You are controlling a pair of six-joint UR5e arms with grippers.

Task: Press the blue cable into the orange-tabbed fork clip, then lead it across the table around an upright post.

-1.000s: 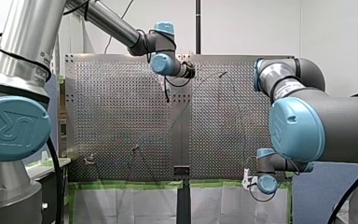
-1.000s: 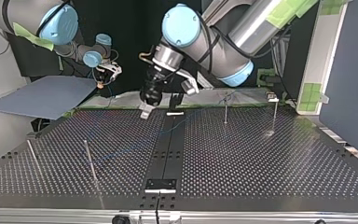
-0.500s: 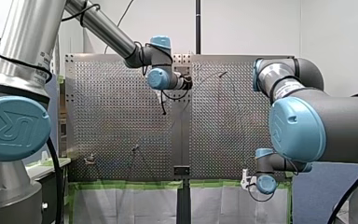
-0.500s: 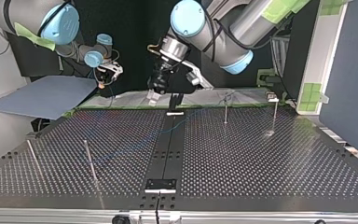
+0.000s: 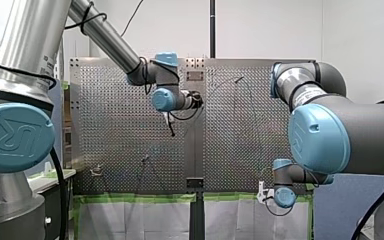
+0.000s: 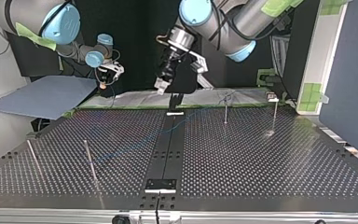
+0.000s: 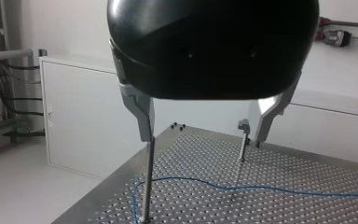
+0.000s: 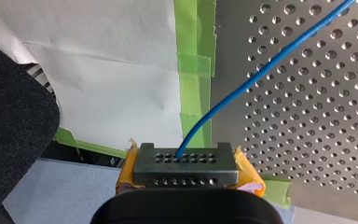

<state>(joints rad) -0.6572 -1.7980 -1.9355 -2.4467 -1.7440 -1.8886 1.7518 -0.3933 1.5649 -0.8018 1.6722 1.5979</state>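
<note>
The blue cable (image 8: 261, 74) runs from my right gripper (image 8: 184, 158) out over the perforated table. That gripper, with yellow pads (image 8: 248, 173), is shut on the cable's end, off the table's edge at the top view's left (image 6: 108, 74). In the top view the cable (image 6: 179, 122) lies faintly across the table's middle. My left gripper (image 7: 202, 140) hangs open and empty above the table, its metal fingers (image 7: 142, 116) wide apart; the cable (image 7: 242, 188) lies below it. In the top view my left gripper (image 6: 161, 85) is raised at the far middle. The small orange-tabbed clip (image 6: 272, 97) stands at the far right.
Thin upright posts stand on the table: two at the top view's far right (image 6: 225, 110) (image 6: 274, 116) and two at its near left (image 6: 89, 161) (image 6: 33, 158). A blue-grey board (image 6: 46, 95) lies off the far left edge. A black strip (image 6: 165, 154) splits the table.
My left arm has lifted its open gripper up off the table and drawn it back toward the arms' side. My right arm has hardly moved and holds the cable.
</note>
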